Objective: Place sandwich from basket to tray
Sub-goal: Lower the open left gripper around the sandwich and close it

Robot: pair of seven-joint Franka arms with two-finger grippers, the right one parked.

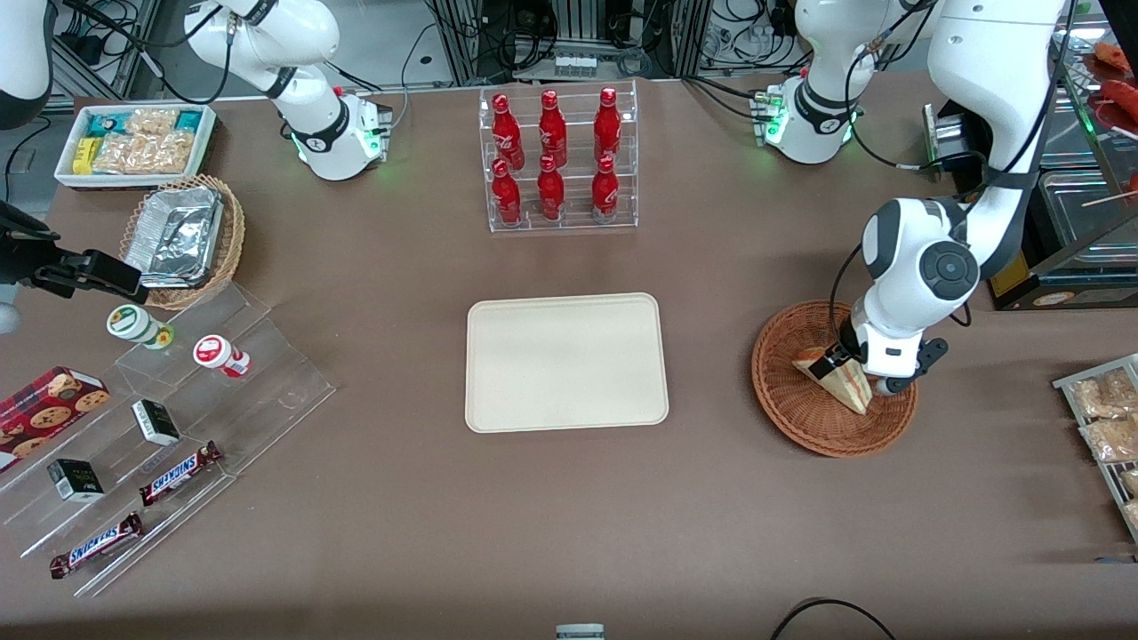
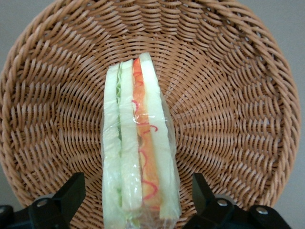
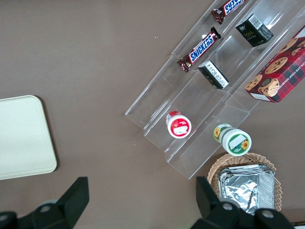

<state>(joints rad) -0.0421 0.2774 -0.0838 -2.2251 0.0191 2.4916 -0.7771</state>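
The sandwich (image 1: 840, 380), a wrapped wedge of white bread with red and light layers, stands on edge in the round reddish-brown wicker basket (image 1: 800, 418) toward the working arm's end of the table. My left gripper (image 1: 853, 369) is above the basket, over the sandwich. In the left wrist view the gripper (image 2: 137, 183) is open, with one black finger on each side of the sandwich (image 2: 138, 143) and a gap to each; the basket (image 2: 228, 105) fills the view. The cream tray (image 1: 565, 362) lies flat at mid-table and also shows in the right wrist view (image 3: 21, 136).
A clear rack of red bottles (image 1: 558, 160) stands farther from the camera than the tray. Toward the parked arm's end are a tan foil basket (image 1: 182, 236), a white snack bin (image 1: 133, 142) and a clear stepped shelf (image 1: 160, 427). A packet rack (image 1: 1107, 418) lies near the basket.
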